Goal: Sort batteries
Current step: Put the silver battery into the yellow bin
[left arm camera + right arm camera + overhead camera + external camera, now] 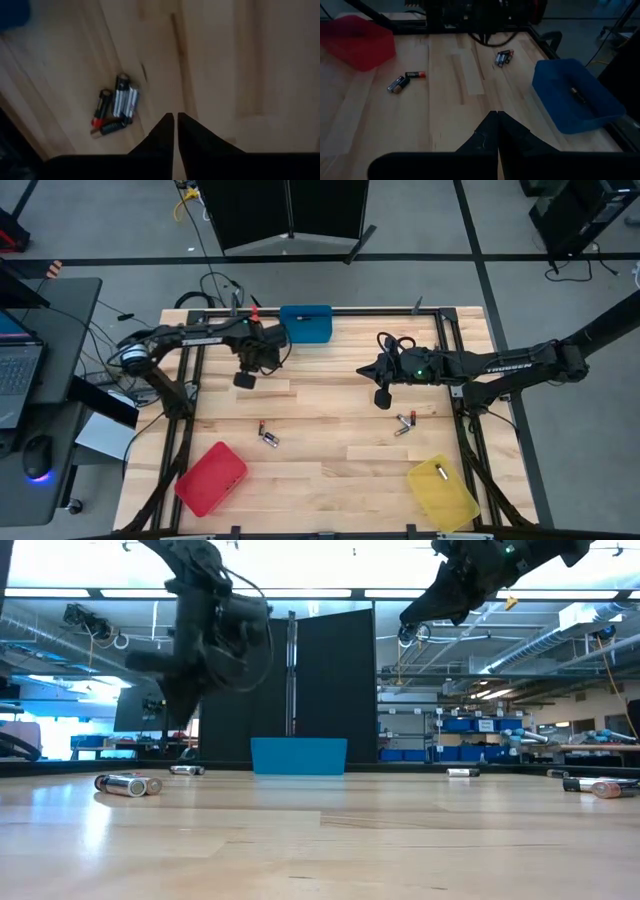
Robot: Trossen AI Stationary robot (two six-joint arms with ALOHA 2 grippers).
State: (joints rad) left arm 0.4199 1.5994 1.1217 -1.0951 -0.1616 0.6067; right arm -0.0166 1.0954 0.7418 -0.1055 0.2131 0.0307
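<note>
Batteries lie on the wooden table in small groups: three at front left, also in the right wrist view (405, 82); another three (404, 422) at right; a cluster (115, 107) below my left arm, also in the right wrist view (504, 57). One battery (578, 95) lies in the blue bin (306, 323). My left gripper (245, 380) hangs shut and empty above the table near the blue bin. My right gripper (383, 398) is shut and empty above the table's middle right.
A red bin (211, 478) stands at the front left and a yellow bin (442, 492) at the front right. Black frame rails (455, 360) run along the table's sides. Bare wood lies in the middle between the arms.
</note>
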